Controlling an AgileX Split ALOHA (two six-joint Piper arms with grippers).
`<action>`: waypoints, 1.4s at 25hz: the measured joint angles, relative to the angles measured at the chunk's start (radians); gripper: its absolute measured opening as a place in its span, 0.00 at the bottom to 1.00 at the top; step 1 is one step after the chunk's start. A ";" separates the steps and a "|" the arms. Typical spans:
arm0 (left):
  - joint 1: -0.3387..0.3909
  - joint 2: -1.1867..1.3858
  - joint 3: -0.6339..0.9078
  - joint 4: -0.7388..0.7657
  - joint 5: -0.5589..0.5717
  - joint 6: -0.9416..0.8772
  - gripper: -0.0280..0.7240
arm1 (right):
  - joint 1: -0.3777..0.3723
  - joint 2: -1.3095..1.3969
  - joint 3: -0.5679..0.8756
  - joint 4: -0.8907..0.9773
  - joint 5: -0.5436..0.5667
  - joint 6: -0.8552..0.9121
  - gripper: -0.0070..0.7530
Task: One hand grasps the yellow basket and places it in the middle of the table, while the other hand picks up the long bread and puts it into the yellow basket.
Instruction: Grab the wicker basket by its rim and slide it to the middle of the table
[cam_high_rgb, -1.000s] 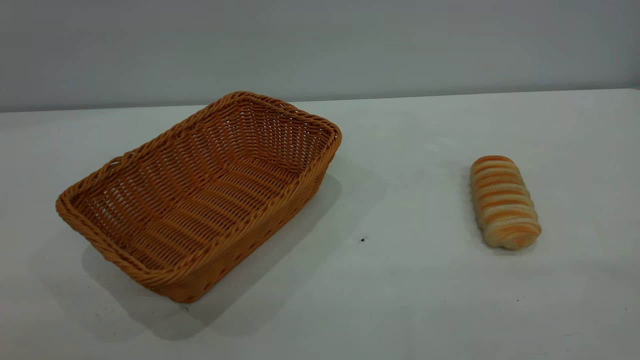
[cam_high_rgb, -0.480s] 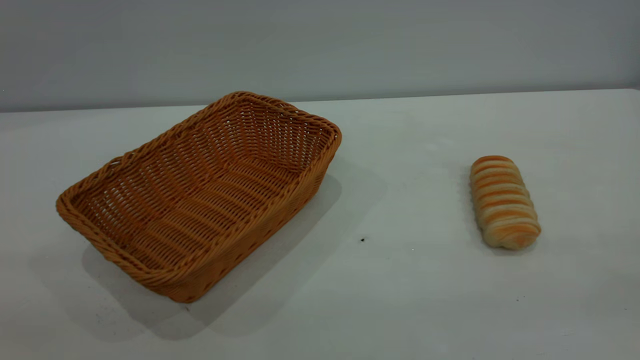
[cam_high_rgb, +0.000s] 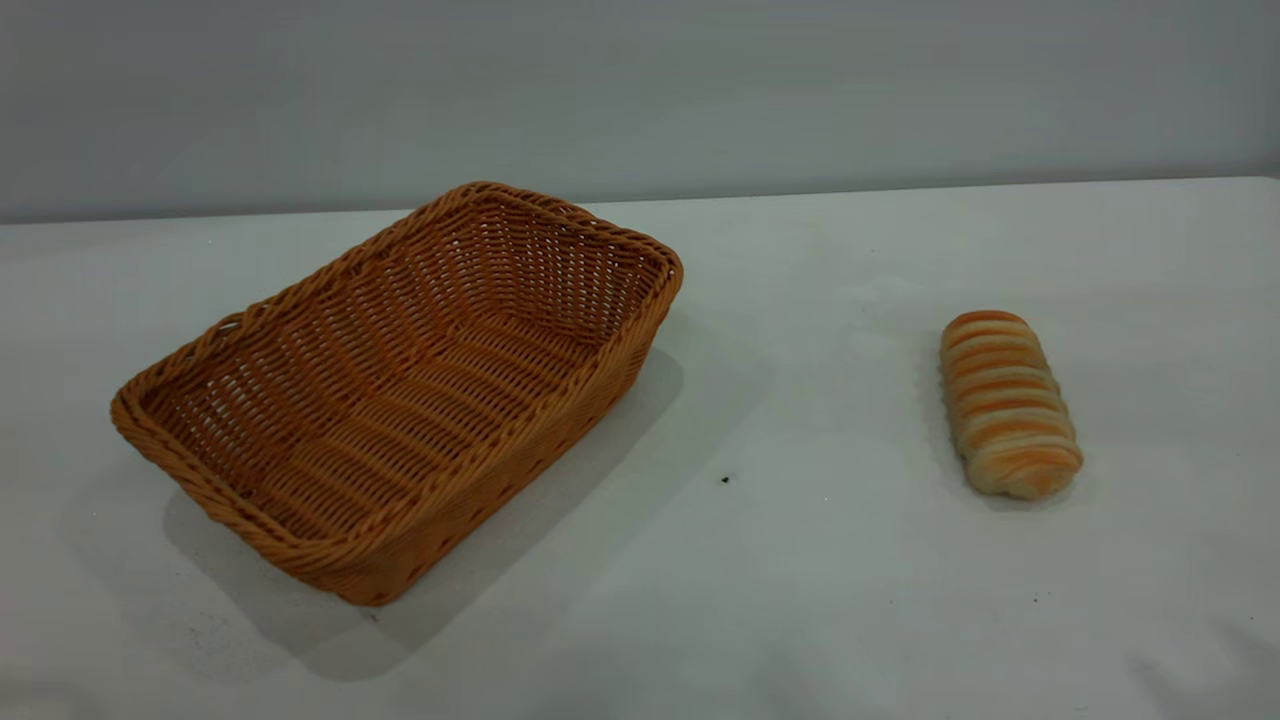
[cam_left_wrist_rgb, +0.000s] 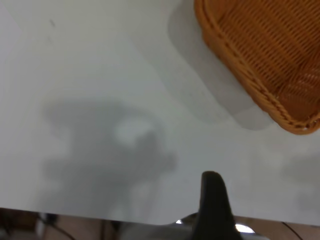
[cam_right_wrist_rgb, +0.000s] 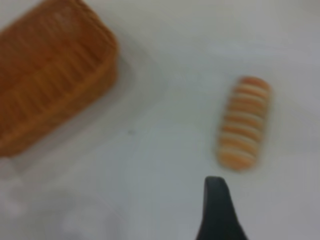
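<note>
The yellow basket (cam_high_rgb: 400, 400) stands empty on the left part of the white table (cam_high_rgb: 800, 560), set at an angle. The long bread (cam_high_rgb: 1008, 402) lies on the right part, striped side up. Neither gripper shows in the exterior view. In the left wrist view my left gripper (cam_left_wrist_rgb: 212, 200) hovers over bare table near the table's edge, apart from a corner of the basket (cam_left_wrist_rgb: 260, 50). In the right wrist view my right gripper (cam_right_wrist_rgb: 216, 205) hovers above the table a short way from the bread (cam_right_wrist_rgb: 244, 122), with the basket (cam_right_wrist_rgb: 50, 70) farther off.
A small dark speck (cam_high_rgb: 725, 480) marks the table between basket and bread. A grey wall runs behind the table's far edge. A faint shadow (cam_high_rgb: 1200, 670) lies on the table's near right corner.
The basket and the bread have not moved. A faint shadow has appeared on the table at the near right corner.
</note>
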 joint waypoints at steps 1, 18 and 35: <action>0.000 0.059 0.000 -0.017 -0.037 -0.006 0.80 | 0.000 0.048 -0.011 0.065 -0.009 -0.063 0.73; -0.078 0.741 -0.011 -0.412 -0.542 -0.017 0.80 | 0.252 0.594 -0.172 0.704 -0.141 -0.702 0.73; -0.105 0.982 -0.031 -0.610 -0.735 -0.018 0.17 | 0.252 0.622 -0.172 0.716 -0.184 -0.731 0.73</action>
